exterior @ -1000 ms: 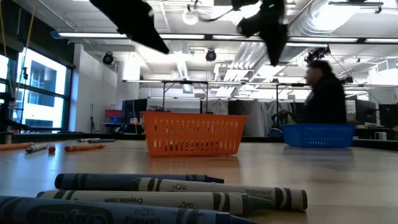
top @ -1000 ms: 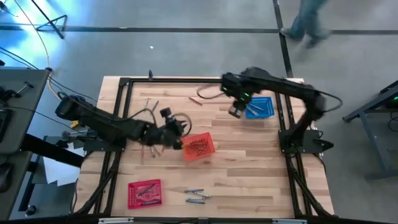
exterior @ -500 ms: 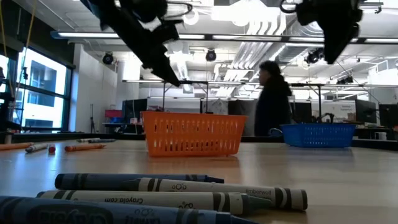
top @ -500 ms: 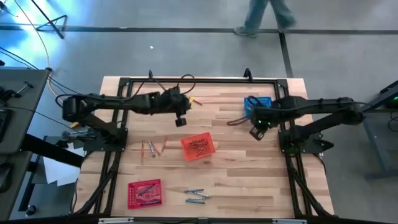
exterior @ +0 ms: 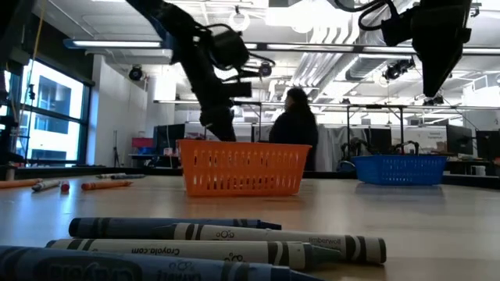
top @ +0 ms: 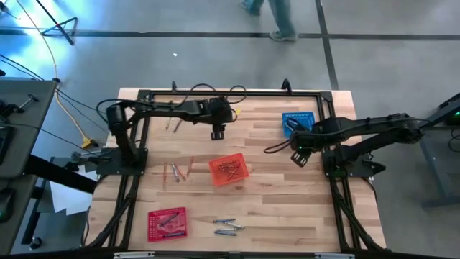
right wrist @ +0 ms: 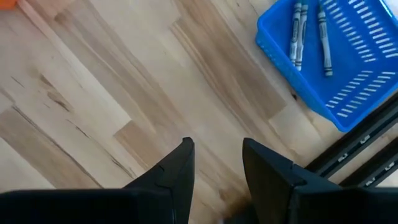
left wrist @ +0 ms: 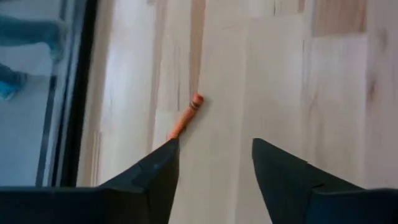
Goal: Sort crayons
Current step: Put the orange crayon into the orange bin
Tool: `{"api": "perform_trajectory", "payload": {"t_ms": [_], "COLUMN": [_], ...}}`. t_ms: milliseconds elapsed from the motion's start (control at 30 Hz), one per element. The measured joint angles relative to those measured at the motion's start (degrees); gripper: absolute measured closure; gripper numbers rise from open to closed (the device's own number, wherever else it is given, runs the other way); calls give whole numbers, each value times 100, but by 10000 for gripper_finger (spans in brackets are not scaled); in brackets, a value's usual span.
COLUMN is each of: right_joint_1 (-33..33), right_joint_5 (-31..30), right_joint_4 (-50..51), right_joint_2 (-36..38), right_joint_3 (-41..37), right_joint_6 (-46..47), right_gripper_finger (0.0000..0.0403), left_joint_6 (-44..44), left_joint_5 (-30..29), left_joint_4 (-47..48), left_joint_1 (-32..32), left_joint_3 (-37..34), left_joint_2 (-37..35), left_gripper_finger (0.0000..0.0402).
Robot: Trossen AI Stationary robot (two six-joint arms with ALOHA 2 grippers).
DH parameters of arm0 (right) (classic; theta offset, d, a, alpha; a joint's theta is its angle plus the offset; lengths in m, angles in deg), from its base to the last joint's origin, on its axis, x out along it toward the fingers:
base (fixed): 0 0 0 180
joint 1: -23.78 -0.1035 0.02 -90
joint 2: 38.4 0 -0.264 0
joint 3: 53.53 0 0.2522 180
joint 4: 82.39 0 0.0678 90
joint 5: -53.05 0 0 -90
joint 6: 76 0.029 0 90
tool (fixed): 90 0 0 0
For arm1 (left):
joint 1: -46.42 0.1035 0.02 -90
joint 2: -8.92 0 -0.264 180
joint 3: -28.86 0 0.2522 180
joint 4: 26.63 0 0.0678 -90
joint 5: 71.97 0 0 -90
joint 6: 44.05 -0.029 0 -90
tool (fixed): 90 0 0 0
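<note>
left gripper [top: 218, 134] swung right, opening above an orange crayon [left wrist: 186, 117].

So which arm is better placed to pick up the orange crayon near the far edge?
Left. The left claw hangs open right above that orange crayon; the right claw is beside the blue basket.

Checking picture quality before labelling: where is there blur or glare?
Low view: the nearest crayons are soft, and ceiling lights glare. High view: a bright blue glare at the far left corner, and the walking person is smeared. Left wrist view: the orange crayon looks soft.
</note>
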Motion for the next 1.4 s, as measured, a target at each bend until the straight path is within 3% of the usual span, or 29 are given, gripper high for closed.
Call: {"api": "perform_trajectory", "payload": {"t_ms": [367,967,1400], "right_joint_1": [-2,-1,0], "right_joint_5": [-258,-260,-271], "right_joint_4": [-58,-519,-765], "right_joint_2": [0,-2,-2], "right_joint_3": [0,2,2], "right_joint_6": [-78,-34,-141], "right_gripper_finger": [274,274,274], "left_joint_6": [-750,-2327,-2861], "left_joint_5": [-41,272,665], "left_joint_4": [1112,1185,1004], "left_joint_1": [341,931,1121], "left_joint_3": [1078,1082,1082], "left_joint_2": [879,1079,1113], "left_gripper_finger": [198,199,200]}}
